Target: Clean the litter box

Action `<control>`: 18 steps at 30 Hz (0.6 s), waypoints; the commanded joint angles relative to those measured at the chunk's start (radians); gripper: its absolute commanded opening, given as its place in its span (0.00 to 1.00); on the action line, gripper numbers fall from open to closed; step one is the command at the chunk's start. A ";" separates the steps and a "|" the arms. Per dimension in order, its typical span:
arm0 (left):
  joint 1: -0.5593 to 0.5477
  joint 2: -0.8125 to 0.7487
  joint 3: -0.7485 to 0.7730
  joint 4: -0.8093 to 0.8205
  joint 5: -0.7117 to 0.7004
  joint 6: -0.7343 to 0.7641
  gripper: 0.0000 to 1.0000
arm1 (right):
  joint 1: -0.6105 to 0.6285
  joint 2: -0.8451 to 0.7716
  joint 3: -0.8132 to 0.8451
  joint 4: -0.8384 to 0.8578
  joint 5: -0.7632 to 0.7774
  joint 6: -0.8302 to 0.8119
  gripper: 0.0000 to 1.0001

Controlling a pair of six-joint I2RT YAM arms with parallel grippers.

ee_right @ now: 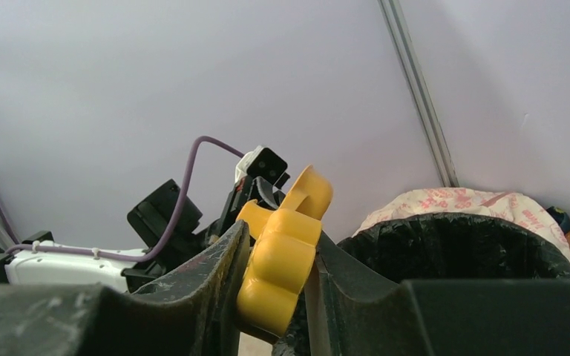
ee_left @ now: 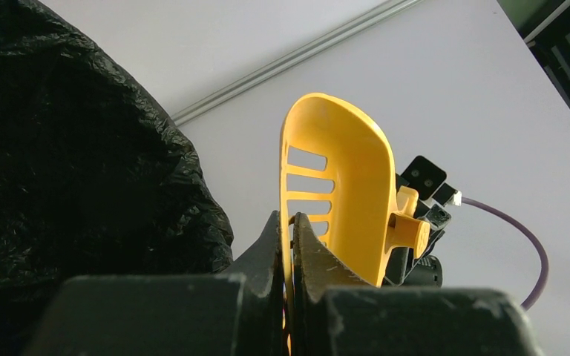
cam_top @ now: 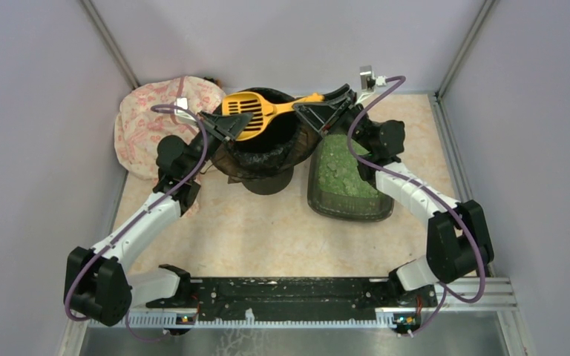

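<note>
Litter box, green granules, lying just beside right tool. Right tool is part open around yellow scoop handle; left tool pinches its bowl rim, above bin.

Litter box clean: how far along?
Done: nothing provable; the shallow dark grey-green plastic litter box holds green granules. In hand: left tool pinches the rim of the yellow slotted plastic scoop, right tool is part open around its handle, above the round black-bagged bin. Left: probably more scooping, then setting the scoop down.
</note>
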 commanded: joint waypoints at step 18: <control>-0.022 -0.001 0.021 -0.010 0.044 0.003 0.00 | 0.023 0.011 0.056 0.062 -0.016 0.024 0.41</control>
